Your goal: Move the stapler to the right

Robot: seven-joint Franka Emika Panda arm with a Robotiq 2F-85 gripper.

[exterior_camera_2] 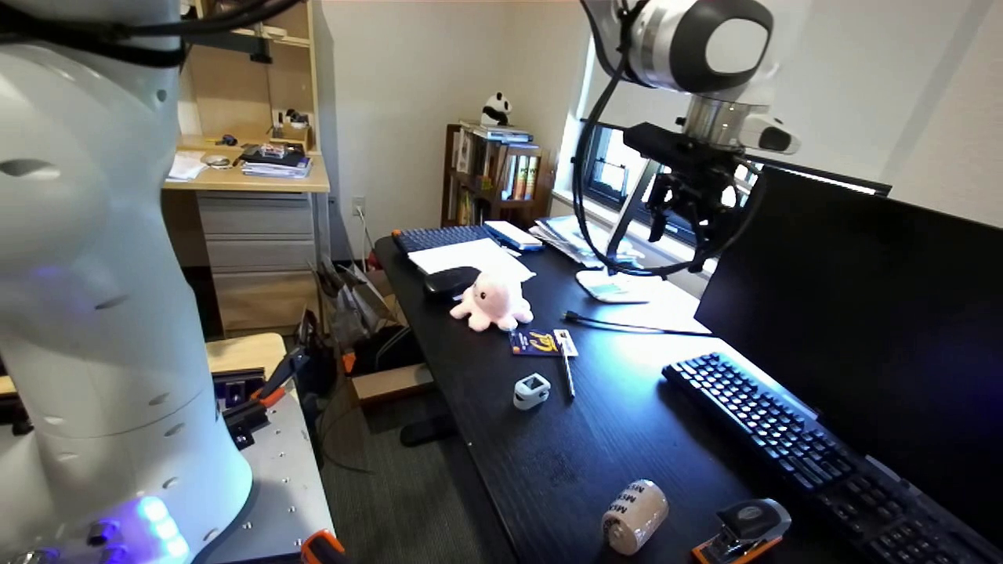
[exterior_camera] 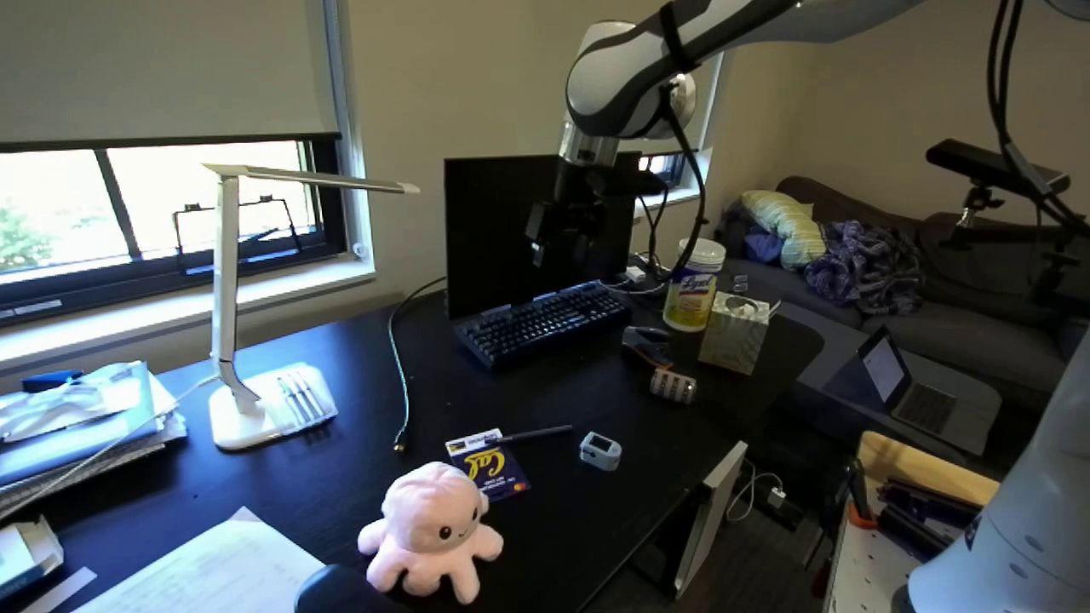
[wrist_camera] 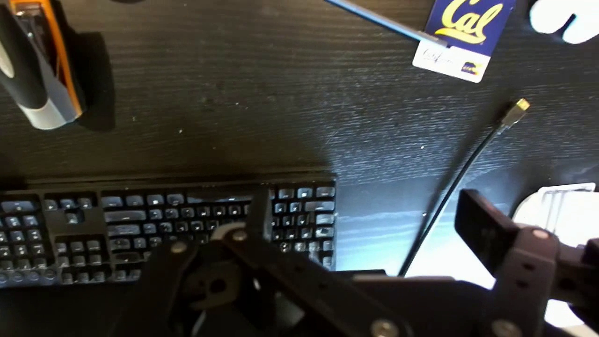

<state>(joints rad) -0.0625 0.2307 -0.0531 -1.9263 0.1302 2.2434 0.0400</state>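
Some of the stapler (wrist_camera: 28, 70) lies outside the wrist view.

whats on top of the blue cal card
One end of a thin pen-like stick lies across an edge of the blue Cal card. Any print beneath that end is covered; the card's underside cannot be seen.

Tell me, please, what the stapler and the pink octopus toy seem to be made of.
The stapler: dark handle probably matte plastic, showing little glare; silvery nose smooth, perhaps metal or painted plastic. The pink octopus toy: likely plush fabric, soft finish, judging by its rounded, stuffed look.
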